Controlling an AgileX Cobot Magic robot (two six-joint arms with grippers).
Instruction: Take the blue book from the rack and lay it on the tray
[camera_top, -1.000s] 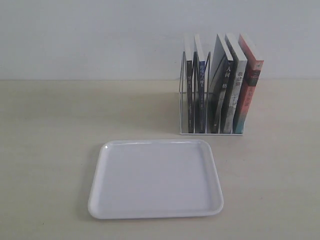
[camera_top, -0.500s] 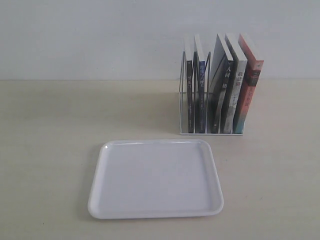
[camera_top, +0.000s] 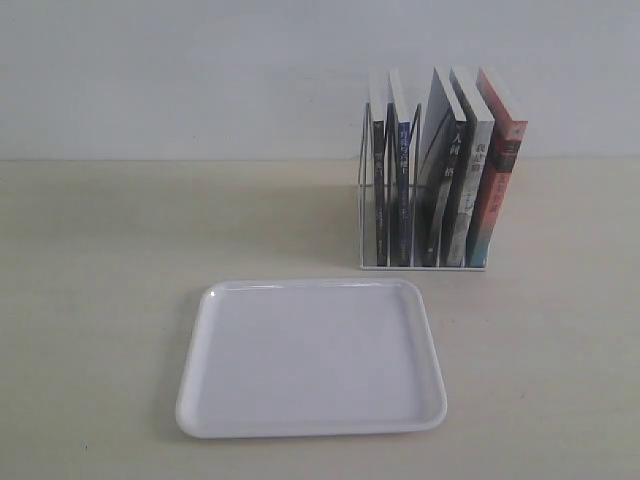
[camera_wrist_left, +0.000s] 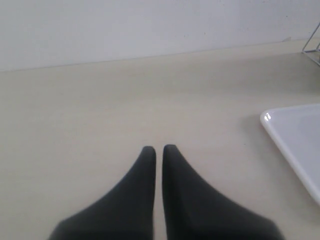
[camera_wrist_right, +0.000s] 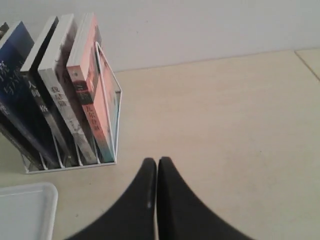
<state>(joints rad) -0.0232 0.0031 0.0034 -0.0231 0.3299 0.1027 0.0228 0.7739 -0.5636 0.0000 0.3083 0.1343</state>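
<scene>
I find the thin dark-blue paperback book upright in the second slot from the left of the small white wire rack, which stands toward the far edge of the pale surface, right of centre; a black-spined book is just beside it. The flat white plastic tray lies bare by the near edge. The left jaws are closed to a sliver, the right jaws pressed together; both hold nothing. I judge the book light, a little floppy and smooth-covered, so apt to slip; I would pinch its top near the spine, above the wires, and draw it straight up.
</scene>
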